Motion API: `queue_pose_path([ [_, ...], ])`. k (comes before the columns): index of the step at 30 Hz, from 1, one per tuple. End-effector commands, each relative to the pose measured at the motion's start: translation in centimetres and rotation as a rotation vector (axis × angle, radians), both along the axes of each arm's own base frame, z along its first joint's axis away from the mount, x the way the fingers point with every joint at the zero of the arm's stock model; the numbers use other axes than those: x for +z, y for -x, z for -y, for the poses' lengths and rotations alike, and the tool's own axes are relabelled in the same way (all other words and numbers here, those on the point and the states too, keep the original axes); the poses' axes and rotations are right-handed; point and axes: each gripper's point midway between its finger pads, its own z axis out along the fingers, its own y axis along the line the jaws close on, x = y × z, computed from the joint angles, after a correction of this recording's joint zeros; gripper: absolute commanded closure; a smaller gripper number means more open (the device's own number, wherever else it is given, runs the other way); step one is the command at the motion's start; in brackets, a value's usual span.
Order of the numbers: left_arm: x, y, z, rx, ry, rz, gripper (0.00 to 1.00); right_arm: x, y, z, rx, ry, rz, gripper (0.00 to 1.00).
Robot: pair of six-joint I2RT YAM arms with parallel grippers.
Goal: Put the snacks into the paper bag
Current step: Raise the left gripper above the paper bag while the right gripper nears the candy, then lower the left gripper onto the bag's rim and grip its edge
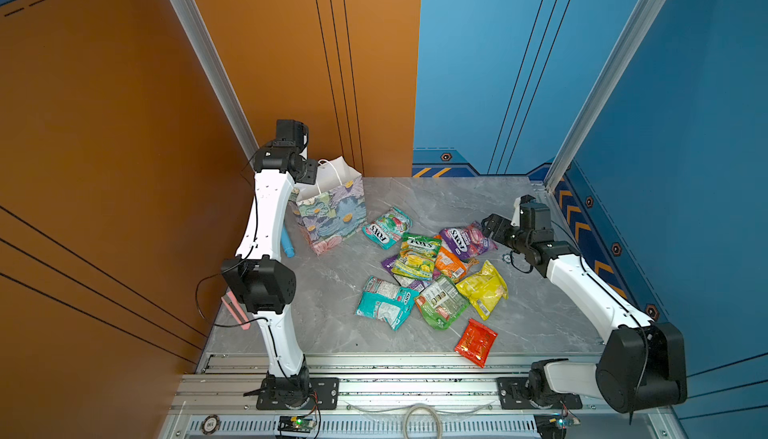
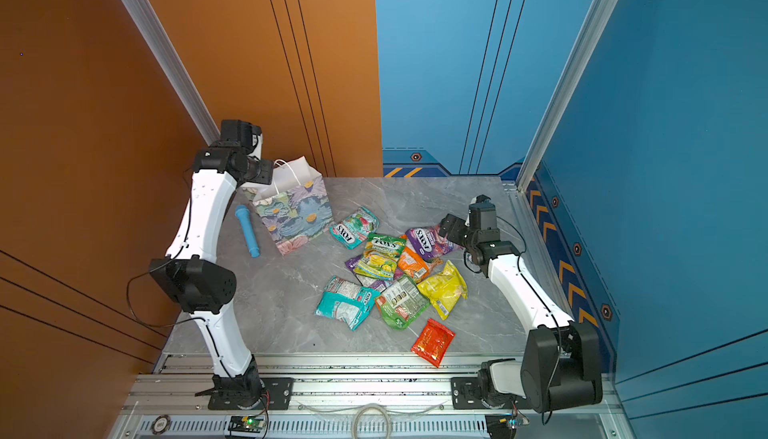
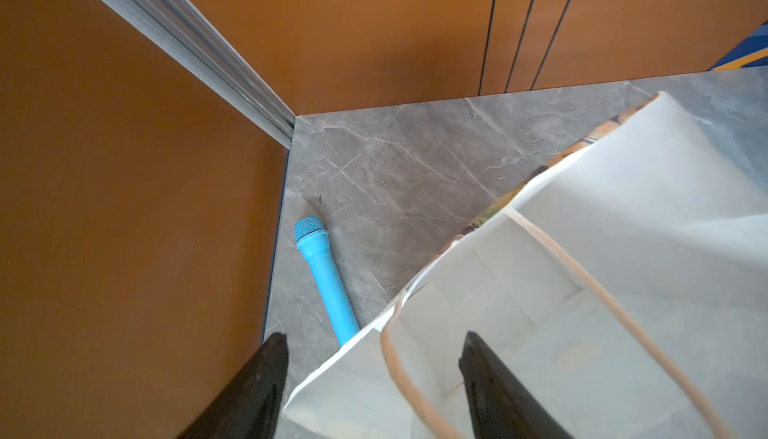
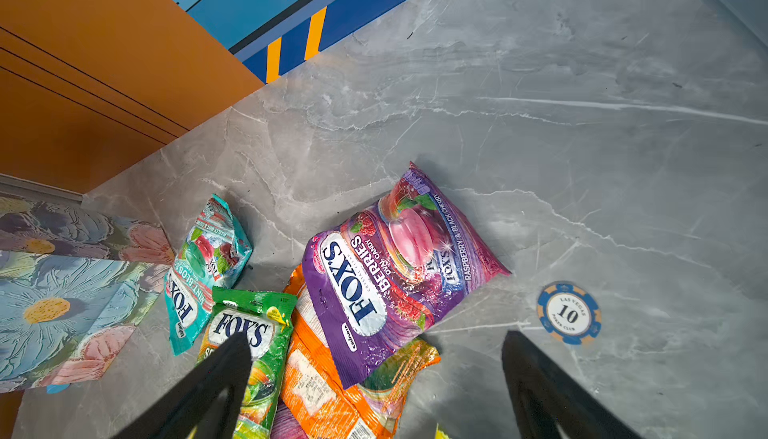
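- The floral paper bag [image 1: 332, 212] stands upright at back left of the marble table [image 1: 540, 312], its white inside bare: apparently nothing packed yet.
- Eight of the nine snacks [image 1: 419, 256] lie heaped mid-table, the red one apart at the front edge.
- Left gripper [image 3: 374, 336], fingers apart, straddles the bag's rim.
- Right gripper [image 4: 376, 336] hovers, fingers wide, by the purple Fox's Berries packet [image 4: 395, 270].

Blue stick [image 2: 247, 231]: lies flat near the tabletop's [image 2: 415, 200] far left corner, by the left edge.
Poker chip [image 4: 568, 313]: flat, marked "10", toward the right edge.
Pink object [image 1: 235, 312]: at the left edge, partly hidden.
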Motion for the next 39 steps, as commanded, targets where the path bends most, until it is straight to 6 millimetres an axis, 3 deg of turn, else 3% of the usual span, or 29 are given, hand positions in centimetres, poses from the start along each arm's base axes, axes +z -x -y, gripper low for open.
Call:
queue_pose_path([
  [1,-1.7,0.1,-1.2,0.072,-0.056,-0.050,0.33,-0.2,0.3,-0.3,0.010,-0.019,-0.006,0.04],
  [16,-2.1,0.2,-1.2,0.101,-0.053,-0.052,0.32,-0.7,0.0,-0.8,0.024,-0.048,-0.018,0.05],
  [26,-4.2,3.1,-0.8,0.107,-0.020,-0.123,0.39,-1.0,0.2,-1.0,0.038,-0.050,-0.027,0.05],
  [39,-4.3,6.3,0.4,0.089,0.052,-0.174,0.46,-1.4,0.2,-1.1,0.044,-0.055,-0.038,0.05],
])
